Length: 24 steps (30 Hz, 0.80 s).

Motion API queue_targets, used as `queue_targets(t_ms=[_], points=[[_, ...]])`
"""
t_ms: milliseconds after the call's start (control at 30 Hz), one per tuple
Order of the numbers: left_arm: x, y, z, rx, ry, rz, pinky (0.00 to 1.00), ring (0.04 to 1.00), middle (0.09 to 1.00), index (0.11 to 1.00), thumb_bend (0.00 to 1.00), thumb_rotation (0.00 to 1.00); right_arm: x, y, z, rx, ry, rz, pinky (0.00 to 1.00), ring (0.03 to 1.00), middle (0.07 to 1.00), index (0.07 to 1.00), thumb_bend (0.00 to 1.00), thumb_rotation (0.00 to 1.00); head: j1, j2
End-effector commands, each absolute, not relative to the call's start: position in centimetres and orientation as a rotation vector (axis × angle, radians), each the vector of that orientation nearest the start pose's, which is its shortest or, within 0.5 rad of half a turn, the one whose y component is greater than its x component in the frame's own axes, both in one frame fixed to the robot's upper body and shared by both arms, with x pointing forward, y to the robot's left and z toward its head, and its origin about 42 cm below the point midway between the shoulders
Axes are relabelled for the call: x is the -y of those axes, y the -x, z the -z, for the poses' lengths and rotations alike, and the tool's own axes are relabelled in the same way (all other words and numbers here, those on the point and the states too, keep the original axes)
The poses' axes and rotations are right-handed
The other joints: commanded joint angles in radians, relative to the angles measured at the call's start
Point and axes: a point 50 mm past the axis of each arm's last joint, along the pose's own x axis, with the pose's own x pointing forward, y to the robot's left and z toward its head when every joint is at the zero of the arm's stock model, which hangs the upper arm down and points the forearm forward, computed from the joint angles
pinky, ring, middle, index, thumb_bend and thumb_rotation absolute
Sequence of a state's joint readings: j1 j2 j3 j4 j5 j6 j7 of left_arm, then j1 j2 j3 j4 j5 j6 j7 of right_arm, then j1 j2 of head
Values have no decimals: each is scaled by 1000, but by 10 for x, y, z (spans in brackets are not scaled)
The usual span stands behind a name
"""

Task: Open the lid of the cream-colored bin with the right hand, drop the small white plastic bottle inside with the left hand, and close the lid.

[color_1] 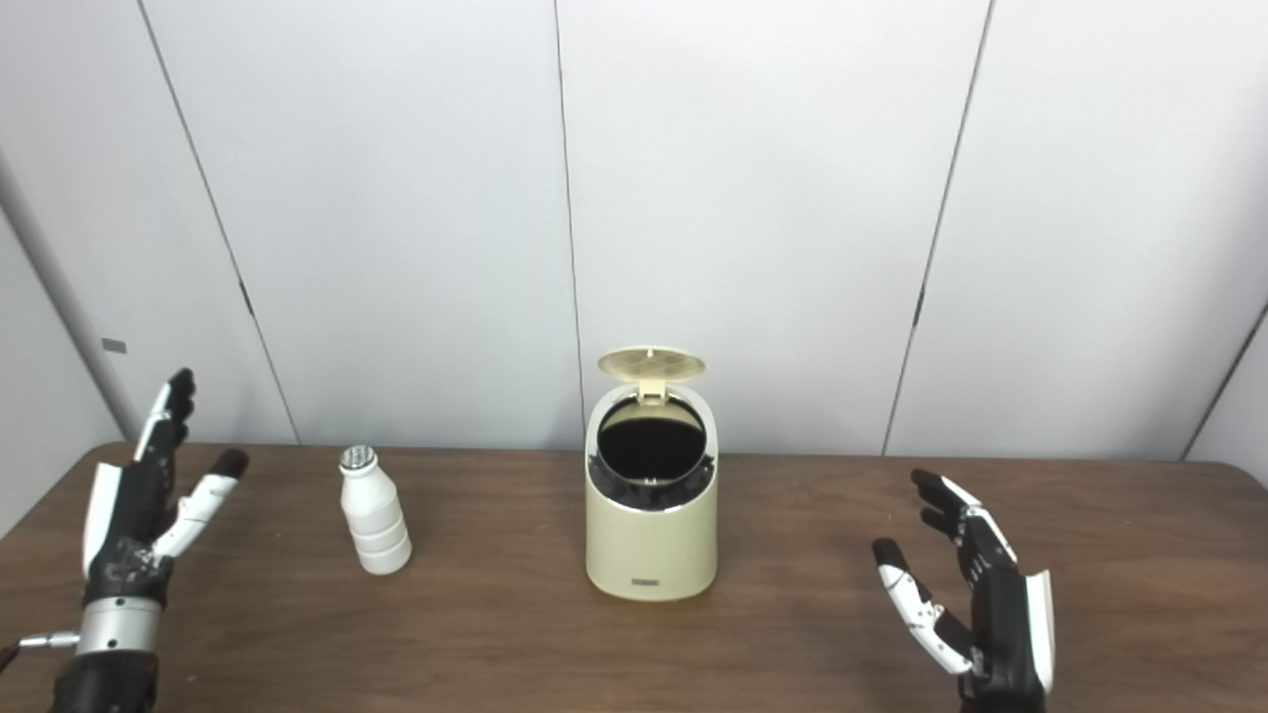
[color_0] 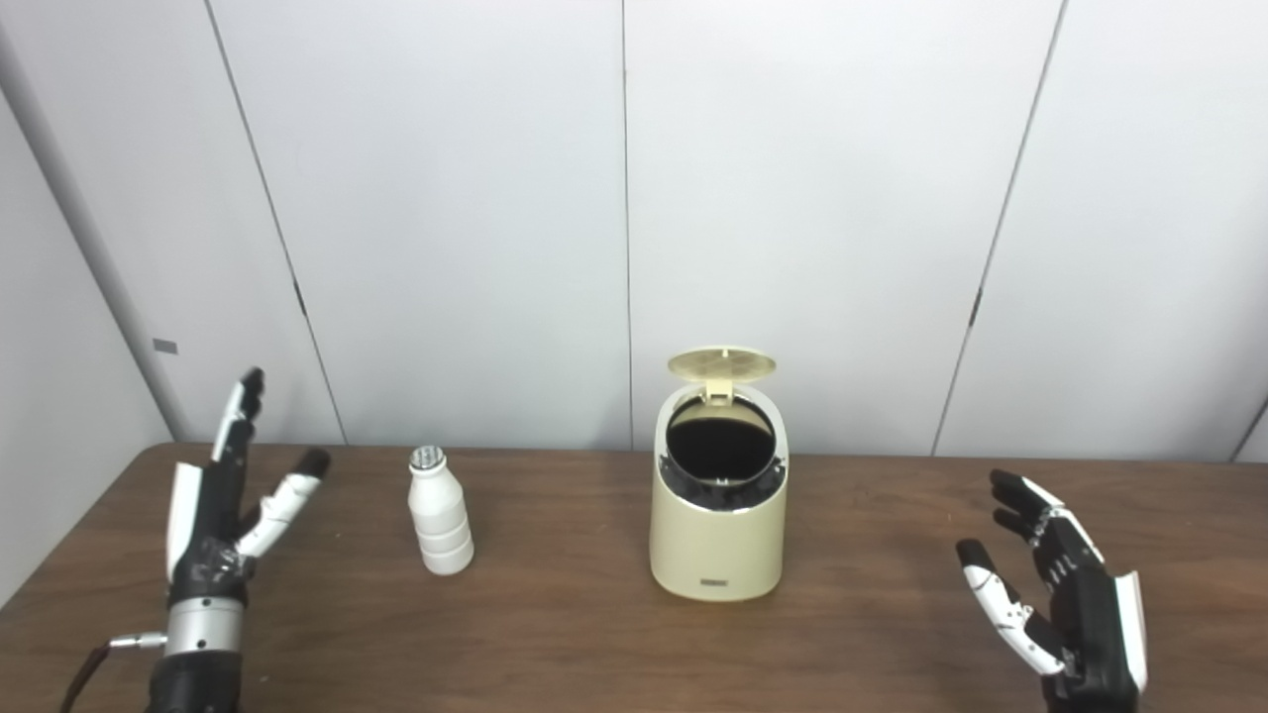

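A cream-colored bin (color_0: 719,540) stands mid-table with its round lid (color_0: 721,364) flipped up at the back, showing a dark opening. To its left a small white plastic bottle (color_0: 439,513) stands upright on the wood. My left hand (color_0: 223,505) is raised at the far left, open, fingers spread, well apart from the bottle. Low at the right my right hand (color_0: 1060,584) is open too, palm turned inward, a good distance from the bin. Neither hand holds anything.
The brown wooden table (color_0: 594,634) runs the full width, its far edge meeting white wall panels (color_0: 792,198) just behind the bin.
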State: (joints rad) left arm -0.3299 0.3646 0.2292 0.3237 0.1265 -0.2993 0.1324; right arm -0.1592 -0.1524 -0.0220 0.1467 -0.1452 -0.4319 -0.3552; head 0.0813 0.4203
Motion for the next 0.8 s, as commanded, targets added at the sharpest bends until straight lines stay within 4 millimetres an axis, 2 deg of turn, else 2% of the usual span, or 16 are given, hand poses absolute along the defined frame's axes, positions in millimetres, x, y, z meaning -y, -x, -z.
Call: queue_targets(t_ms=[0,167,267,433,767], points=[[-397,-384,-198,414,-440,-307,951,996,1000,1000,1000,738,288,-311,-108,404,286,285,770,812,804,754,219,353,1,2],[-400,-383,-184,358,-418,-261,929,1000,1000,1000,1000,721,288,-312,-108,405,288,285,768,818,808,757,224,415,1,0],[-399,-381,-179,317,-429,-221,991,1000,1000,1000,1000,699,288,-312,-108,403,284,283,766,817,812,763,226,445,-1,1],[-398,-378,-170,258,-439,-187,1000,1000,1000,1000,1000,667,287,-312,-108,406,287,283,760,814,807,759,219,375,0,-1],[-398,-379,-162,212,-489,-130,967,1000,1000,1000,1000,553,286,-311,-109,409,292,283,769,813,806,755,223,391,-1,1]])
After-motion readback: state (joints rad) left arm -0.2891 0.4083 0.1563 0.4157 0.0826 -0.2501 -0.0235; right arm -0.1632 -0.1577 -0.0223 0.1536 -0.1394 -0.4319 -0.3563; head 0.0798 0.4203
